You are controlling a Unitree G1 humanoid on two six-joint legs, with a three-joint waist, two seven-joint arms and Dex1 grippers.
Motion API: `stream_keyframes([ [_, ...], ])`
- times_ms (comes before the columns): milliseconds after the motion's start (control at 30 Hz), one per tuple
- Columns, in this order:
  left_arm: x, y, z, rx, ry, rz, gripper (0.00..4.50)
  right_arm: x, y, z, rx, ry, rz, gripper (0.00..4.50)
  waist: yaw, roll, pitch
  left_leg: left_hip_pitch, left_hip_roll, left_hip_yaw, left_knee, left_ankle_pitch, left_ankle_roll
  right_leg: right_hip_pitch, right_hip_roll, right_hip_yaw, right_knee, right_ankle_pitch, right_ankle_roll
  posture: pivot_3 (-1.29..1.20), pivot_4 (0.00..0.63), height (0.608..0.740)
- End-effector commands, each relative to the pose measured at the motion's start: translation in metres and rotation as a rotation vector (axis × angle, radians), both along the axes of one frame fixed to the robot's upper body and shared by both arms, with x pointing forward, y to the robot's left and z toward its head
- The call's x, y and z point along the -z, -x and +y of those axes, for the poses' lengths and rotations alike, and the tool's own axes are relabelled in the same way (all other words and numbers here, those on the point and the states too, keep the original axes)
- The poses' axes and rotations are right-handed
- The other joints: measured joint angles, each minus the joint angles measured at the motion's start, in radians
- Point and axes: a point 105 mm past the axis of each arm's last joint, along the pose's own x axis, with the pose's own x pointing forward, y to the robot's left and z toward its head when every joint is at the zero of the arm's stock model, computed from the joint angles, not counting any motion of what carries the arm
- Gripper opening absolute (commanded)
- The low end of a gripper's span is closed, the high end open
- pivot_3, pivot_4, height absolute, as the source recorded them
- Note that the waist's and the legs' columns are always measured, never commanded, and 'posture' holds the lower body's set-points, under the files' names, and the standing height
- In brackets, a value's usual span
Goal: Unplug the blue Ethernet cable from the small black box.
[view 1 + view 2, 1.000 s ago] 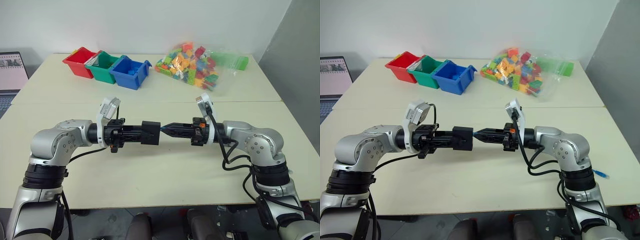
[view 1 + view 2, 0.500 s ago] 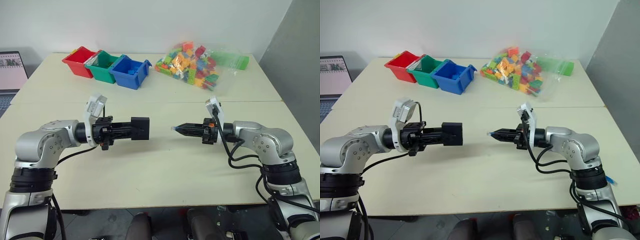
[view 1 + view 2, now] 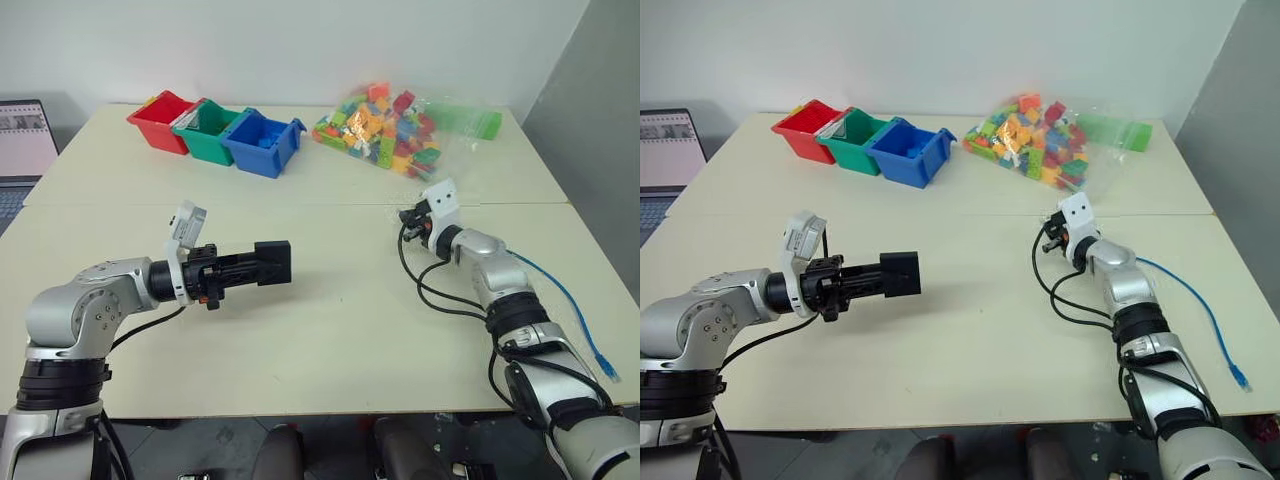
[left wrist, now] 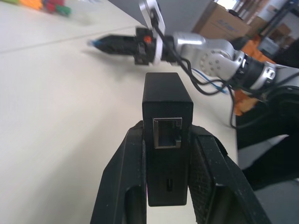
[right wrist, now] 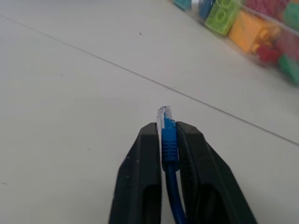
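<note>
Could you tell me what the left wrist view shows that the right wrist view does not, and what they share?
Left wrist view: the small black box clamped in the left pincer, its port empty.

Right wrist view: the blue Ethernet cable with its clear plug, pinched in the right pincer, and bagged toy bricks.

Both: the cream table beneath.

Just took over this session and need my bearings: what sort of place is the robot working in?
Probably a robotics lab or test room. On the pale table sit three sorting bins in red, green and blue, and a clear bag of toy bricks. A laptop stands at the table's far left edge.
</note>
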Motion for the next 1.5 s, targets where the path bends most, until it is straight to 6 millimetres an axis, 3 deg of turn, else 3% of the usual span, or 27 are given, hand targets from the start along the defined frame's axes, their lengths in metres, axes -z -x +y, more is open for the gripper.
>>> stream_keyframes([
  [33, -0.009, -0.008, 0.004, -0.087, -0.017, -0.102, 0.79, -0.027, -0.003, 0.002, -0.033, -0.061, -0.08, 1.6, 0.0, 0.0, 0.0, 0.0, 0.0, 0.0, 0.0, 0.0, 0.0, 0.0, 0.0, 0.0, 0.0, 0.0, 0.0, 0.0, 0.15, 0.74],
  [200, -0.006, -0.022, 0.009, -0.212, -0.012, -0.136, 0.79, -0.047, 0.025, 0.026, -0.289, -0.132, -0.098, 2.66, 0.002, 0.0, 0.0, 0.0, 0.0, -0.001, 0.0, 0.0, 0.0, 0.0, 0.0, -0.001, 0.001, 0.0, 0.0, 0.0, 0.15, 0.74],
  [333, -0.005, -0.047, 0.025, -0.423, -0.075, -0.279, 0.79, -0.071, 0.065, 0.052, -0.536, -0.149, -0.119, 2.73, 0.008, 0.0, 0.0, 0.0, 0.0, -0.002, 0.001, 0.0, 0.0, 0.0, 0.0, -0.001, 0.001, 0.0, 0.0, 0.0, 0.15, 0.74],
  [400, -0.007, -0.075, 0.067, -0.775, -0.083, -0.393, 0.79, -0.084, 0.092, 0.077, -0.683, -0.077, -0.15, 2.73, 0.01, 0.001, 0.0, 0.0, 0.001, -0.001, 0.001, 0.0, 0.0, 0.0, 0.0, -0.001, 0.001, 0.0, 0.0, 0.0, 0.15, 0.74],
  [467, 0.001, -0.081, 0.085, -0.883, -0.186, -0.489, 0.79, -0.088, 0.107, 0.093, -0.743, -0.037, -0.156, 2.73, 0.008, 0.0, 0.0, 0.001, 0.001, -0.001, 0.002, 0.0, 0.0, 0.0, 0.0, -0.001, 0.002, 0.0, 0.0, 0.0, 0.15, 0.74],
  [700, 0.04, -0.094, 0.105, -1.001, -0.283, -0.491, 0.79, -0.091, 0.12, 0.126, -0.782, -0.01, -0.137, 2.73, 0.024, 0.0, -0.001, 0.001, 0.0, -0.001, 0.002, 0.0, 0.0, 0.0, 0.0, -0.002, 0.002, 0.001, 0.0, 0.0, 0.15, 0.74],
  [933, 0.06, -0.106, 0.117, -1.1, -0.223, -0.382, 0.79, -0.084, 0.112, 0.13, -0.735, 0.05, -0.125, 2.73, 0.033, -0.002, -0.002, -0.002, -0.001, -0.003, 0.004, 0.0, 0.0, 0.0, -0.001, -0.004, 0.0, 0.001, 0.0, 0.0, 0.15, 0.74],
  [967, 0.063, -0.106, 0.118, -1.104, -0.214, -0.364, 1.49, -0.084, 0.111, 0.129, -0.727, 0.052, -0.125, 2.73, 0.03, -0.002, -0.002, -0.002, -0.001, -0.003, 0.004, 0.0, 0.0, 0.0, -0.001, -0.004, 0.001, 0.001, 0.0, 0.0, 0.15, 0.74],
  [1000, 0.065, -0.106, 0.117, -1.094, -0.218, -0.357, 1.54, -0.083, 0.111, 0.129, -0.723, 0.052, -0.124, 2.73, 0.029, -0.002, -0.002, -0.002, -0.001, -0.003, 0.004, 0.0, 0.0, 0.0, 0.0, -0.004, 0.001, 0.001, 0.0, 0.0, 0.15, 0.74],
  [1267, 0.07, -0.099, 0.119, -1.07, -0.197, -0.342, 3.43, -0.083, 0.111, 0.126, -0.71, 0.053, -0.121, 2.73, 0.024, -0.002, -0.002, -0.002, 0.0, -0.004, 0.003, 0.0, 0.0, 0.0, 0.0, -0.005, 0.002, 0.001, 0.0, 0.0, 0.15, 0.74],
  [1400, 0.064, -0.082, 0.13, -1.089, -0.216, -0.365, 4.07, -0.081, 0.112, 0.12, -0.694, 0.052, -0.115, 2.73, 0.022, -0.002, -0.002, -0.002, 0.0, -0.003, 0.003, 0.0, 0.0, 0.0, 0.0, -0.004, 0.001, 0.001, 0.0, 0.0, 0.15, 0.74],
  [1500, 0.059, -0.061, 0.133, -1.069, -0.275, -0.386, 4.07, -0.074, 0.112, 0.109, -0.662, 0.045, -0.091, 2.73, 0.021, -0.002, -0.002, -0.002, 0.001, -0.004, 0.003, 0.0, 0.0, 0.0, -0.001, -0.004, 0.001, 0.001, 0.0, 0.0, 0.15, 0.74],
])
